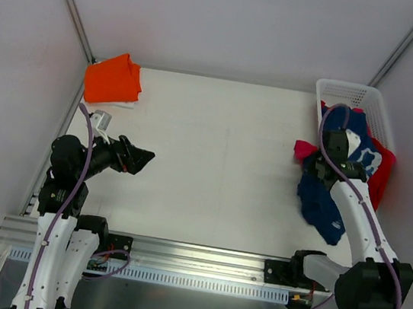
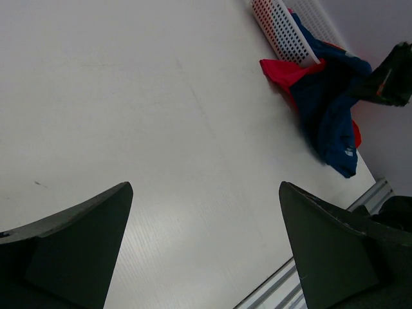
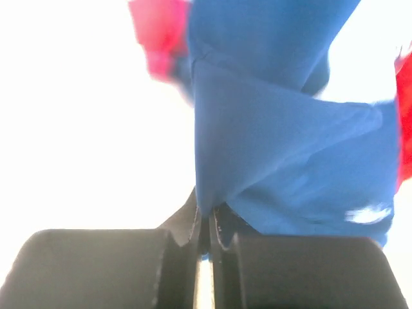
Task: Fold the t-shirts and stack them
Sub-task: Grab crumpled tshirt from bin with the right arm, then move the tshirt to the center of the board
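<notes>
A folded orange t-shirt lies at the table's far left corner. My right gripper is shut on the navy blue t-shirt and holds it lifted beside the white lattice basket; the cloth hangs from my jaws in the right wrist view. Its pale print still drapes over the basket. A red or pink shirt pokes out beside it, also in the left wrist view. My left gripper is open and empty above bare table at the left.
More red cloth hangs over the basket's right side. Grey walls close in the table at the back and sides. A metal rail runs along the near edge.
</notes>
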